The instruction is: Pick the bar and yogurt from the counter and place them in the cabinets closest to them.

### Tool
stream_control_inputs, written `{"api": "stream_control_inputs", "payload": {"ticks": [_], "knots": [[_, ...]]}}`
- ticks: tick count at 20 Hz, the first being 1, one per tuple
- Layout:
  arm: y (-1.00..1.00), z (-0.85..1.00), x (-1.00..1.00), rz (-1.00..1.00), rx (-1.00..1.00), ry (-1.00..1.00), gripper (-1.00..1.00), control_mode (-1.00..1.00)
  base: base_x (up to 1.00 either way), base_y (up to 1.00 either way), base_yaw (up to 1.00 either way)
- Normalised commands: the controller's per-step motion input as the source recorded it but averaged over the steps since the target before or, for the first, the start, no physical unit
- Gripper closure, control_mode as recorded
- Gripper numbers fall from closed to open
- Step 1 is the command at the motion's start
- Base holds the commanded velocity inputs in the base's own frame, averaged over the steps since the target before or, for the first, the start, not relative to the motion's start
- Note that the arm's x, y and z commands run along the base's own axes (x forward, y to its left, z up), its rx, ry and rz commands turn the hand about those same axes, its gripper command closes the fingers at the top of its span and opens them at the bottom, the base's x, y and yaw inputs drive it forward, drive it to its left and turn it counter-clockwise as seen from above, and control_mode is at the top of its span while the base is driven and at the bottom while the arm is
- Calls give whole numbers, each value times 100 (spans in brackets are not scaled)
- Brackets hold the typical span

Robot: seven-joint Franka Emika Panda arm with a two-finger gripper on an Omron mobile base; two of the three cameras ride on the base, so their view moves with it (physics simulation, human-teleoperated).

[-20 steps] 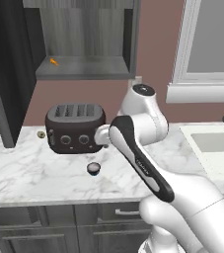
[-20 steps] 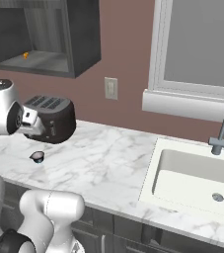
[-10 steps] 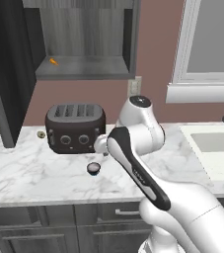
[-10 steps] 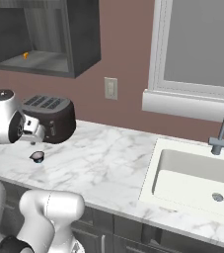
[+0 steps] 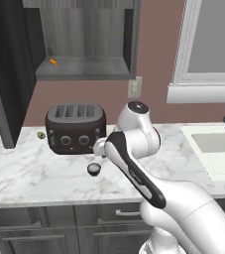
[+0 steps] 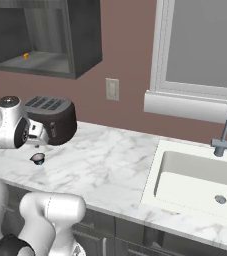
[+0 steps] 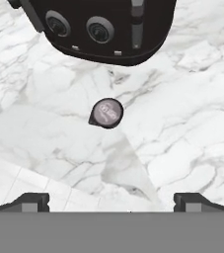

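Yogurt (image 7: 106,113) on counter (image 7: 182,128), centred beyond wide-spread, empty gripper (image 7: 111,200).

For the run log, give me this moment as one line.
gripper: open, above yogurt | yogurt: on counter, before toaster | cabinets: open

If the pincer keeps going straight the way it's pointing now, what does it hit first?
Most likely the bare counter, slightly short of the yogurt; the open pincer points down at the marble, though depth is hard to judge.
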Motion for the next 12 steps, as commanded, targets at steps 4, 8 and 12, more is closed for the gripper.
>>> {"api": "stream_control_inputs", "payload": {"ticks": [4,8,12], "knots": [[19,-4,26,3,0,0,-100,-100,0,0,0],[23,-12,26,2,-1,0,-100,-100,0,0,0],[21,-22,22,1,-6,0,-100,-100,0,0,0]]}}
